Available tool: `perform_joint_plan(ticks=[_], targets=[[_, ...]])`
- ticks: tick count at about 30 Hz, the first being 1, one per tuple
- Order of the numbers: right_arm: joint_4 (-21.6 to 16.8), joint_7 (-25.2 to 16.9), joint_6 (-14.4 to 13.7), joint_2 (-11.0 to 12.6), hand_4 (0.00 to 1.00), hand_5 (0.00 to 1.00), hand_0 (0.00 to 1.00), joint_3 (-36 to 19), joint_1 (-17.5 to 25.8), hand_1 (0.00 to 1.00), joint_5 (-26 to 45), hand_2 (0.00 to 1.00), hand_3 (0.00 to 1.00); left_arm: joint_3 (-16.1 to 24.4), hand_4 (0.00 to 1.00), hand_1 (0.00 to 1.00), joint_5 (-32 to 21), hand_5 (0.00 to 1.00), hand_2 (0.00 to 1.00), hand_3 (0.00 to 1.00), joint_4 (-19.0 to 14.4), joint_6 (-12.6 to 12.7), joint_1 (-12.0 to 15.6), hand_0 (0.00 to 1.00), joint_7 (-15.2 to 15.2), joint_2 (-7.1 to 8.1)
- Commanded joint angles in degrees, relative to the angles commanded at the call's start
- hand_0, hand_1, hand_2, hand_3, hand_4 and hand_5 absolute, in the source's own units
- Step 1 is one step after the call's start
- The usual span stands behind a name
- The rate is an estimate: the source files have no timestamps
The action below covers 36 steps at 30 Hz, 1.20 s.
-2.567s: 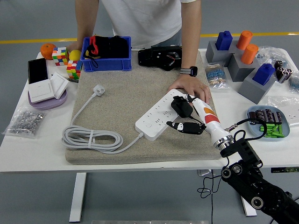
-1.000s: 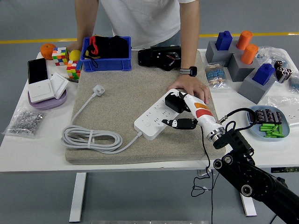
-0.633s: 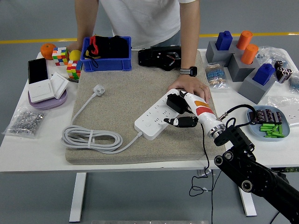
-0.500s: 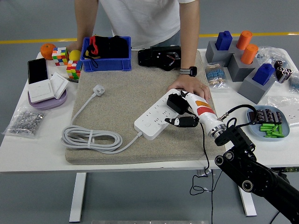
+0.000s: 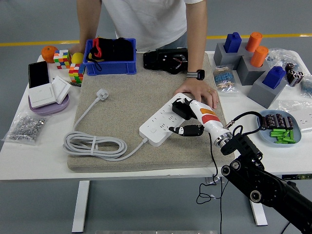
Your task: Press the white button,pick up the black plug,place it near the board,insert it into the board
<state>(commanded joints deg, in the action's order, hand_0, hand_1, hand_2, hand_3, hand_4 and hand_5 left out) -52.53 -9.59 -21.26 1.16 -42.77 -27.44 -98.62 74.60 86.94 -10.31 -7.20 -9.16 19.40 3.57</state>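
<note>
Inserting is in hand: the black plug point(image 5: 181, 109) is pressed by the right hand's upper finger on the board point(image 5: 158, 126); downward pressing at 6 o'clock is required.

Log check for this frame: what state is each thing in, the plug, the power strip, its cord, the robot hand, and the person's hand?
black plug: on the strip, seating not visible.
power strip: flat on the mat, lying diagonally.
grey cord: coiled on the mat, its plug end lying loose.
right hand: open, upper finger on the plug.
person's hand: resting at the strip's far end.
</note>
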Motion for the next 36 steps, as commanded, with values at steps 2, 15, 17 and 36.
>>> perform_joint_plan(ticks=[2,15,17,36], targets=[[-1.4,0.0,-0.1,0.3,0.998,0.251,0.826,-0.6,0.2,0.762,0.1,0.707,0.731,-0.1,0.565,0.675,-0.5,0.197,0.658,0.686,0.0,0.1,0.1,0.684,0.0,0.00],[-17.0,0.0,-0.3,4.1,0.998,0.247,0.826,-7.0,1.9,0.763,-0.3,0.706,0.731,0.5,0.563,0.675,0.2,0.195,0.658,0.686,0.0,0.1,0.1,0.683,0.0,-0.09],[-19.3,0.1,-0.2,4.9,0.998,0.247,0.826,-8.1,2.9,0.763,-0.3,0.706,0.731,0.6,0.563,0.675,0.2,0.195,0.658,0.686,0.0,0.1,0.1,0.683,0.0,-0.11],[-24.1,-0.8,2.4,11.2,0.998,0.261,0.833,-26.2,20.3,0.775,6.1,0.709,0.739,-0.1,0.561,0.675,-0.9,0.192,0.659,0.686,0.0,0.1,-0.4,0.684,-0.2,-0.13]])
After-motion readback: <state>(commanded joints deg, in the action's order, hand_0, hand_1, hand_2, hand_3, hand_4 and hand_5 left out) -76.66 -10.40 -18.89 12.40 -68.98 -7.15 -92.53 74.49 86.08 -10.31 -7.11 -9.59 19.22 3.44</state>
